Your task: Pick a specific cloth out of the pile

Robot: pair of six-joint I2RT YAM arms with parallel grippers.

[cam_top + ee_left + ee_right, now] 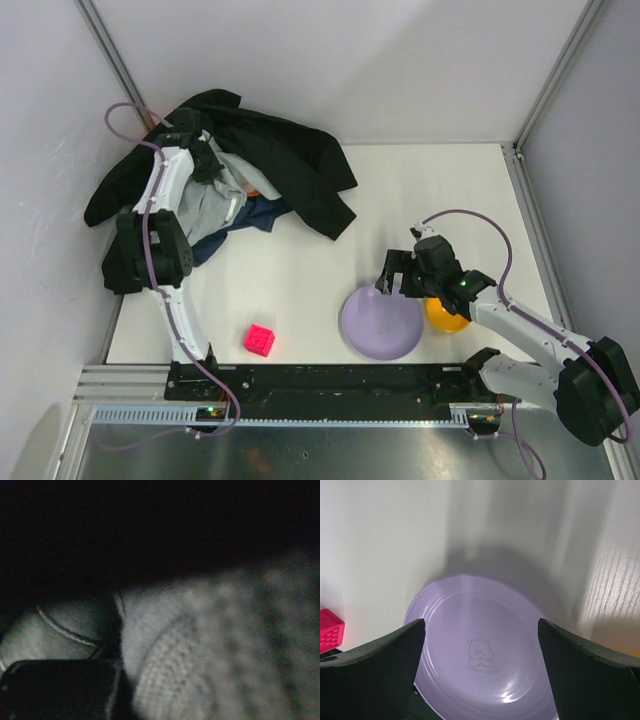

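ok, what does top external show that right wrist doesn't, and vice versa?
Top external only: the pile at far left, with the black garment, light grey cloth and navy cloth, and the left arm reaching into it.
Right wrist only: a bear print on the purple plate.
Both: the plate, the pink cube, and the right arm's open fingers by the plate.

The camera sits close against the pile (pixel 165 620), and the upper half of the view is black and featureless. A blurred, light grey ribbed cloth (pixel 215 660) fills the lower right. Left of it lies a smoother grey fabric (pixel 65 625) with a pale seam, above a dark shape (pixel 55 690) too dim to identify.
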